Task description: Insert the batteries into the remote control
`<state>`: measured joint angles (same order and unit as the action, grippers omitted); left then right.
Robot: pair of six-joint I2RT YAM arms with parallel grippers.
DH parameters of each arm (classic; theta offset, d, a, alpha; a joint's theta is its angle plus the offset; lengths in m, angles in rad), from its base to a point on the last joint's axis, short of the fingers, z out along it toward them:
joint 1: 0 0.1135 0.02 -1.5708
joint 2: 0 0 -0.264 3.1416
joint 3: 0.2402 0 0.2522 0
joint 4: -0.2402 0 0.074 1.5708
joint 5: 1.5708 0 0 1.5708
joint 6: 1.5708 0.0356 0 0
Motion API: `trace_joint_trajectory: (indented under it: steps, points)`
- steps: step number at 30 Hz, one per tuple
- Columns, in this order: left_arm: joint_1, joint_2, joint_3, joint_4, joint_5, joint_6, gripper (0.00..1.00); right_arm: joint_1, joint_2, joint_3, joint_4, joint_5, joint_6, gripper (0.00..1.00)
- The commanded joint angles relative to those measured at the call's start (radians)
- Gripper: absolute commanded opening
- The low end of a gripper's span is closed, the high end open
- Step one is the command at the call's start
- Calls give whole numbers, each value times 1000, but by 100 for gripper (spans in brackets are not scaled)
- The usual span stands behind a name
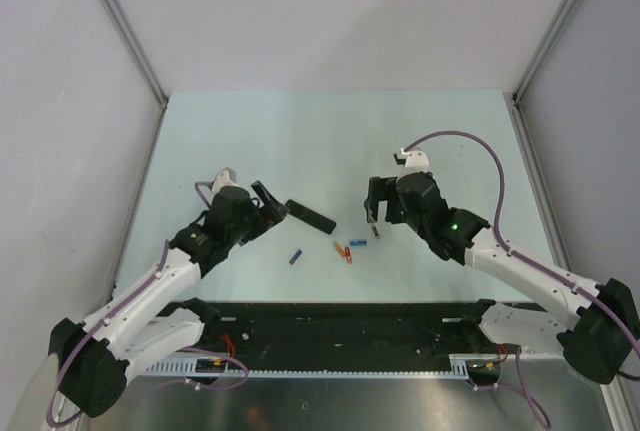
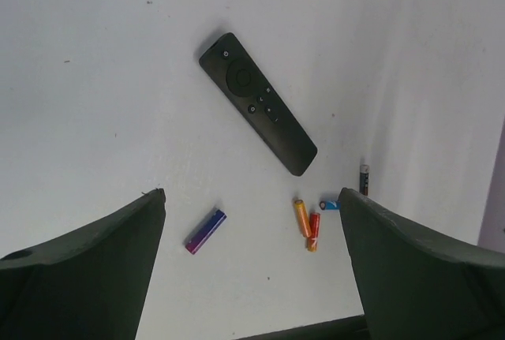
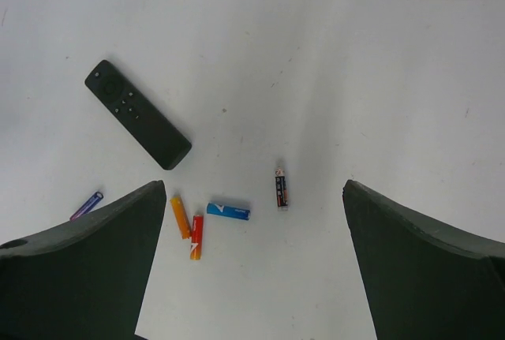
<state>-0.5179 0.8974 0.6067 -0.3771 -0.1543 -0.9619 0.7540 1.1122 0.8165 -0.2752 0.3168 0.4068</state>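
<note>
The black remote control [image 1: 310, 216] lies on the table, button face up; its battery recess does not show. It also shows in the left wrist view [image 2: 257, 102] and the right wrist view [image 3: 137, 113]. Two orange-red batteries [image 1: 343, 251] lie touching, right of and nearer than the remote; the orange one [image 2: 302, 217] and red one [image 2: 313, 231] show again in the right wrist view [image 3: 181, 216] [image 3: 196, 237]. My left gripper [image 1: 271, 203] [image 2: 252, 198] is open and empty, hovering left of the remote. My right gripper [image 1: 378, 218] [image 3: 254, 186] is open and empty above the batteries' right side.
A purple-blue battery [image 1: 296, 257] [image 2: 205, 230] [image 3: 86, 205] lies left of the orange-red pair. A blue battery [image 1: 358, 242] [image 2: 330, 205] [image 3: 228, 211] and a dark battery [image 1: 377, 232] [image 2: 364, 178] [image 3: 280, 188] lie to their right. Walls enclose the table.
</note>
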Motion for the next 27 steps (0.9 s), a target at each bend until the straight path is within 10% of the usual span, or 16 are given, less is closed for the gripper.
trace_joint_trajectory:
  steps: [1,27]
  points:
    - [-116,52,53,17,-101,26,96,28,-38,1,-18,68,-17,100]
    - [-212,856,656,-413,-240,-636,83,94,-350,-42,-206,88,82,100]
